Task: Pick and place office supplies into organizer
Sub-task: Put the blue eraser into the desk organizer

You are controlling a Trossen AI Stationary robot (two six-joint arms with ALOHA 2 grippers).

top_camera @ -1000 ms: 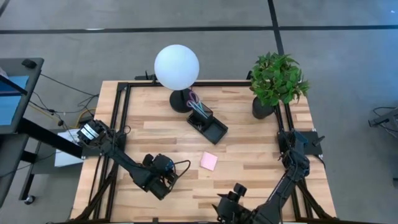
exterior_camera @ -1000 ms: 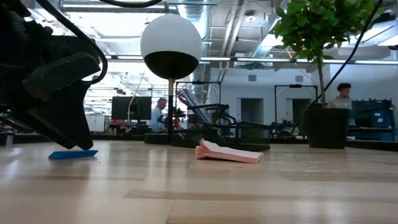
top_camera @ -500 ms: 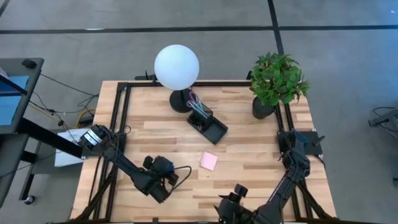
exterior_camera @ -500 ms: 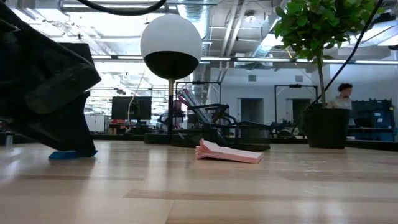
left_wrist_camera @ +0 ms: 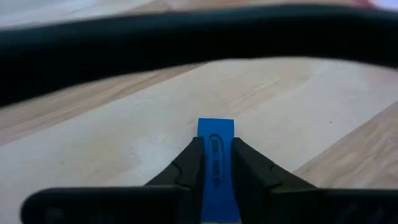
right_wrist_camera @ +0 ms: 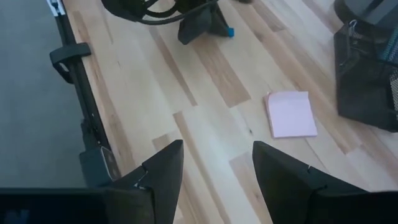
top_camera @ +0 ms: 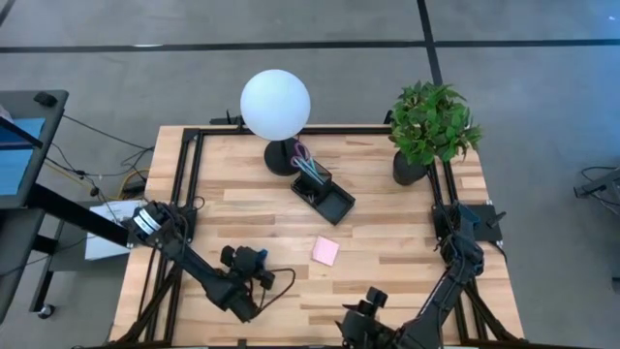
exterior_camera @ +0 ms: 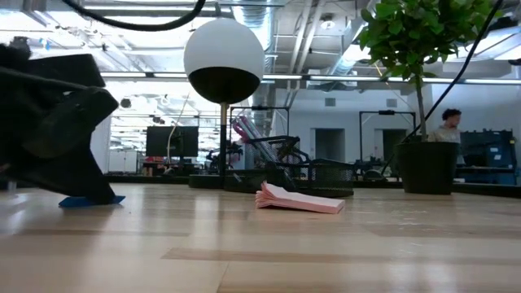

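While low on the table | left gripper (left_wrist_camera: 217,163) jaws clamp blue block (left_wrist_camera: 217,134) | right gripper (right_wrist_camera: 214,163) jaws apart

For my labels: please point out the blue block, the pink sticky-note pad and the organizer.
blue block (left_wrist_camera: 216,163), left wrist view, its top face.
pink sticky-note pad (top_camera: 325,251), high view, middle of the top sheet.
organizer (top_camera: 338,206), high view, its lower tray.

Grey concrete floor (top_camera: 504,87) is spreading around the wooden table (top_camera: 387,233), while ceiling lights (exterior_camera: 155,32) are glowing over a busy workshop with a person (exterior_camera: 448,122) standing behind.
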